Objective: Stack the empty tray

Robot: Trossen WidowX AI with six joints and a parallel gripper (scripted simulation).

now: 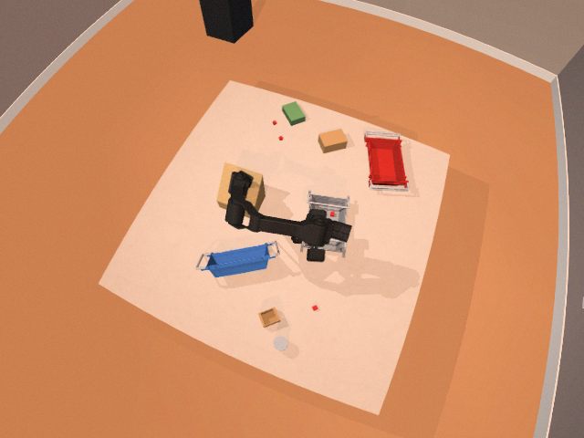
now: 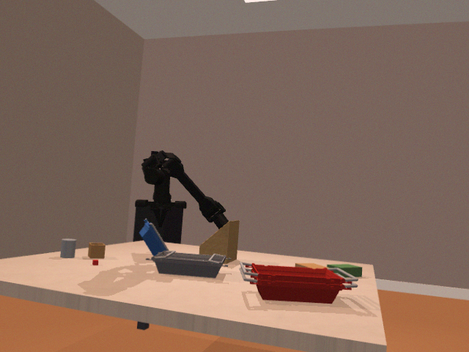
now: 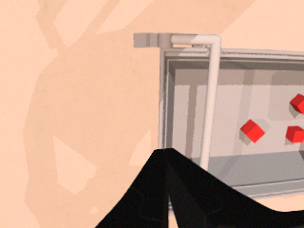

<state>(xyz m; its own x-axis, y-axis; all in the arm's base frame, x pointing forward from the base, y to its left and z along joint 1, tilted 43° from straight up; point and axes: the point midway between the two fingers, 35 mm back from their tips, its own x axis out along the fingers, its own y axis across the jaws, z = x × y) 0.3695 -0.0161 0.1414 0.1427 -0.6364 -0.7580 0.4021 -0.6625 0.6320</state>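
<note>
In the exterior view, you have both bars (image 1: 328, 204) (image 2: 218, 258) (image 3: 211, 104) of the grey loaded tray (image 1: 343, 217) (image 2: 189, 267) (image 3: 161, 119) apparently swung in, 1 left, 1 right, above its red blocks (image 1: 331, 213) (image 3: 252, 131). Your gripper (image 3: 163, 158) has its jaws pressed together on nothing, beside 1 bar. Placing the empty tray remains: the blue tray (image 1: 240, 266) (image 2: 153, 240) tilts on the left, the red tray (image 1: 387, 161) (image 2: 297, 290) sits right; which you need is unclear.

Gray tray (image 1: 328, 207) (image 2: 187, 268) half hidden under arm (image 1: 278, 226), cut off in wrist view
</note>
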